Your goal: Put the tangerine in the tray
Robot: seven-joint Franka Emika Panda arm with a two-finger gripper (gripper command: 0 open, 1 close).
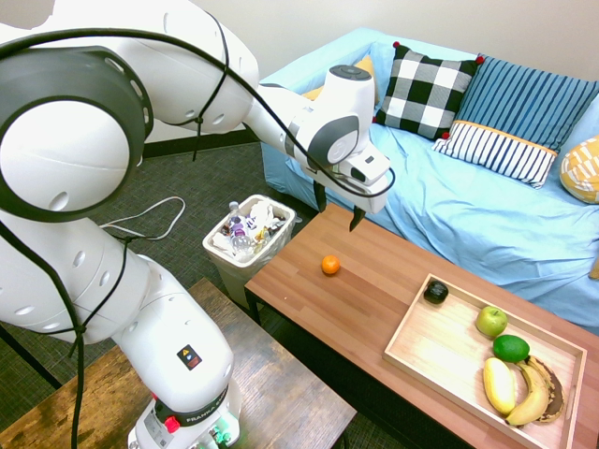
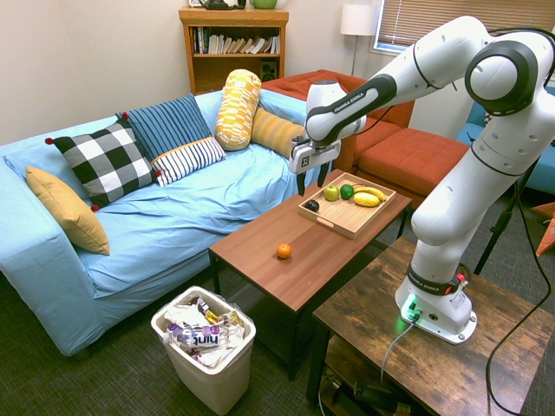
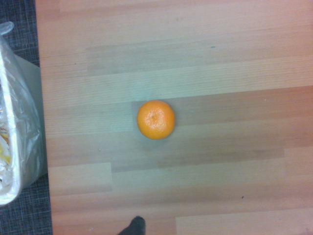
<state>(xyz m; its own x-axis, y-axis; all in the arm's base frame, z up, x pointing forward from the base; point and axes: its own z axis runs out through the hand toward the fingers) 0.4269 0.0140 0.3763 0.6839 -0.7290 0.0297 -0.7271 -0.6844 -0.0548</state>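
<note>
The tangerine point(image 1: 330, 265) point(image 2: 284, 250) point(image 3: 155, 119) sits alone on the brown wooden coffee table point(image 1: 374, 299), near its end by the waste bin. My gripper point(image 1: 338, 211) point(image 2: 312, 183) hangs open high above the table, over the tangerine, with nothing between its fingers. The light-wood tray point(image 1: 440, 351) point(image 2: 342, 221) lies at the table's other end. In it are a green apple point(image 1: 491, 321), a lime point(image 1: 511, 348), bananas point(image 1: 515, 388) and a dark fruit point(image 1: 435, 292).
A white waste bin point(image 1: 248, 238) point(image 3: 14, 122) full of wrappers stands on the floor against the table's end. A blue sofa point(image 1: 487, 215) with pillows runs along the table's far side. A darker wooden table point(image 1: 262, 393) bears the arm.
</note>
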